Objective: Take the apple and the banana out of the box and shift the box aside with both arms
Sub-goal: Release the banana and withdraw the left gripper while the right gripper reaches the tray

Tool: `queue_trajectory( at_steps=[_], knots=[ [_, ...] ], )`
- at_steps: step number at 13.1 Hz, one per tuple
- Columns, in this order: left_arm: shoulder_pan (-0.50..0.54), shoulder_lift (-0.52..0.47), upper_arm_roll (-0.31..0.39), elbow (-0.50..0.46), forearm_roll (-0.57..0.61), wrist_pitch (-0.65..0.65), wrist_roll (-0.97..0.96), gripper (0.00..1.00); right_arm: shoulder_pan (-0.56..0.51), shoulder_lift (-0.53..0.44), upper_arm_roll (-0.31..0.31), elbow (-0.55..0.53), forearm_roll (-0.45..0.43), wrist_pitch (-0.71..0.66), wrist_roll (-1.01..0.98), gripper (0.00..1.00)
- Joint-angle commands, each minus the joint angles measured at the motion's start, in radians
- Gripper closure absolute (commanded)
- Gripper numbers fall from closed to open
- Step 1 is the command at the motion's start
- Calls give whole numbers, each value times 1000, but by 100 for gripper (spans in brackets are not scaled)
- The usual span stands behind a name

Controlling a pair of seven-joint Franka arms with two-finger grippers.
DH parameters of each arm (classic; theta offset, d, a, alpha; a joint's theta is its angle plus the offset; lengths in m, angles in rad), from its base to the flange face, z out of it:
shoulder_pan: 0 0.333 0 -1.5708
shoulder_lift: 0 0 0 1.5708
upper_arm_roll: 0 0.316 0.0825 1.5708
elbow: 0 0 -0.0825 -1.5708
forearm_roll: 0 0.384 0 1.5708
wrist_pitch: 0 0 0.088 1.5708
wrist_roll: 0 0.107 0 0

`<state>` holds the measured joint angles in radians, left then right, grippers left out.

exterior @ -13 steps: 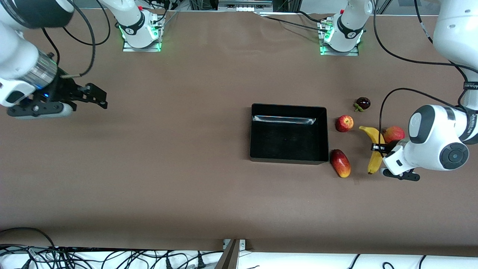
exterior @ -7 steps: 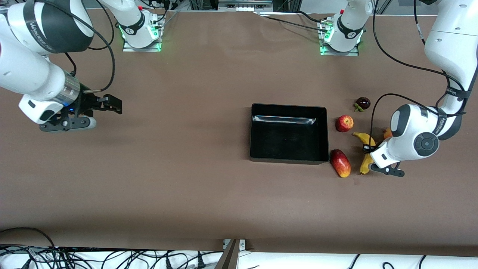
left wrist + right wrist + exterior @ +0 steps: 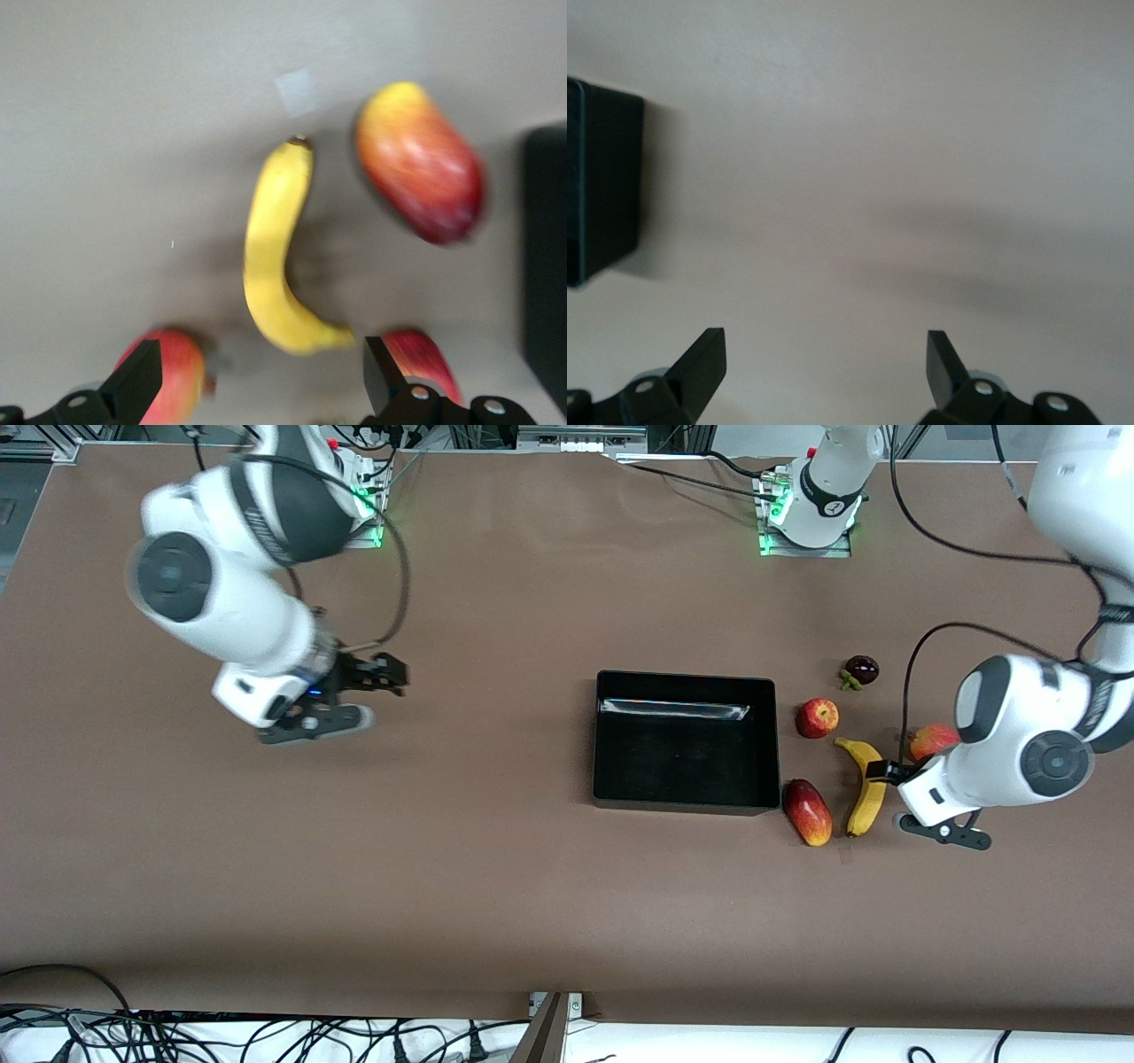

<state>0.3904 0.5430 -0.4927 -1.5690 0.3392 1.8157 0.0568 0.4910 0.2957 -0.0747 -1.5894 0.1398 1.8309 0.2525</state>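
Your left gripper (image 3: pixel 889 773), fingers spread, hangs over the banana (image 3: pixel 865 786) at frame right. The right gripper (image 3: pixel 390 676), also spread, is over bare table at upper left. Nothing lies in the box (image 3: pixel 684 682).

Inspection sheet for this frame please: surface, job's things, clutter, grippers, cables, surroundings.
Surface: brown table, a small pale square patch near the banana.
Job's things: black box empty; banana and apple lie on the table beside the box, toward the left arm's end.
Clutter: red-yellow oblong fruit at the box's near corner; second red fruit and a small dark fruit close by.
Grippers: left gripper open, over the banana, holding nothing; right gripper open, empty, over bare table toward the right arm's end.
Cables: black cables loop along both arms; more lie below the table's near edge.
Surroundings: green-lit arm bases at the table's edge.
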Motion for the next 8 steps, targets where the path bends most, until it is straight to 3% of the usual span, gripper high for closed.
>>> queue_trajectory(
  at_steps=[1,4,5,8],
  knots=[
    [7,-116,-44,50,-11,-124,0,0,107,80,-10,14,11,112,187,0],
    [-2,-283,-9,44,-162,-200,3,0,231,192,-10,44,8,249,402,0],
    [-49,-340,44,34,-179,-207,2,0,260,238,-10,89,6,280,457,0],
    [-269,-457,322,3,-293,-211,0,0,339,365,-11,211,-2,335,574,0]
  ],
)
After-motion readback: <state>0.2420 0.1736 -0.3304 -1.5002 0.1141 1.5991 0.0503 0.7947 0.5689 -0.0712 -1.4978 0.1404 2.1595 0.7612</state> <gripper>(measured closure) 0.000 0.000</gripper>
